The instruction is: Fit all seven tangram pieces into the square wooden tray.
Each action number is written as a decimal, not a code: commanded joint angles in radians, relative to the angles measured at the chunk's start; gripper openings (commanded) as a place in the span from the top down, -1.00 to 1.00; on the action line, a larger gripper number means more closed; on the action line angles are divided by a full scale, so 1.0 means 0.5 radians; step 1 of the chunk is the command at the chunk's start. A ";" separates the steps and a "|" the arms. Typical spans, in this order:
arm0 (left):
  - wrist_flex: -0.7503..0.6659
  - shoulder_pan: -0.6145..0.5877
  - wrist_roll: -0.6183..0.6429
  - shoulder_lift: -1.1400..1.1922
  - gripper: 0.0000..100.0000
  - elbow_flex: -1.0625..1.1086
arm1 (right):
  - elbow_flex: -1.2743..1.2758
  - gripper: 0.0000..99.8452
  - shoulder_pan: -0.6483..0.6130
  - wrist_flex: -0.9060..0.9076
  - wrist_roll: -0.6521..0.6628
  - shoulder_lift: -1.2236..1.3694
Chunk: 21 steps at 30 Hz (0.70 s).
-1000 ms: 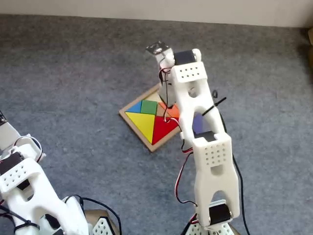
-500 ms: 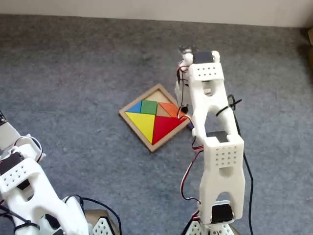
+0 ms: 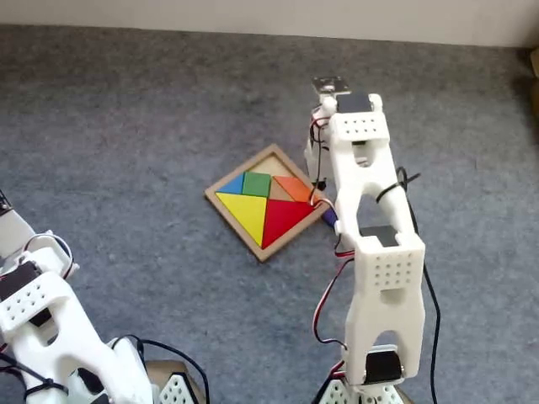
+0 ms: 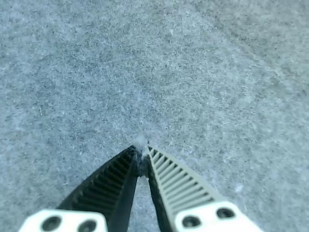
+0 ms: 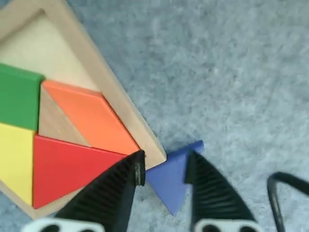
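The square wooden tray (image 3: 234, 225) lies cornerwise on the grey carpet. It holds a yellow triangle (image 3: 246, 212), a red triangle (image 3: 286, 217), a green square (image 3: 256, 183), an orange parallelogram (image 3: 293, 187) and a small blue triangle (image 3: 229, 183). Its far corner (image 5: 43, 48) and a small triangular gap (image 5: 55, 125) show bare wood. Just outside the tray's rim (image 5: 108, 79), a blue-violet triangle (image 5: 169, 181) lies flat on the carpet. My right gripper (image 5: 166, 164) is open, one finger on each side of that triangle. My left gripper (image 4: 143, 153) is shut over bare carpet.
My right arm (image 3: 358, 151) stretches from the near edge up along the tray's right side, with cables beside it. My left arm (image 3: 34, 311) is folded at the near left corner. Open carpet surrounds the tray.
My right arm has swung to the right, from over the tray's far corner to just beyond its right edge, uncovering the orange piece. The left arm has not moved.
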 commanded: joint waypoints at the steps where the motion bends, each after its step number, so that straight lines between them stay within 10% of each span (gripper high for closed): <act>1: -0.031 0.051 0.006 -0.044 0.95 -0.084 | -0.127 0.93 0.032 -0.063 -0.021 -0.152; 21: -0.031 0.121 0.003 -0.057 0.95 -0.066 | -0.112 0.95 0.339 0.336 0.187 0.238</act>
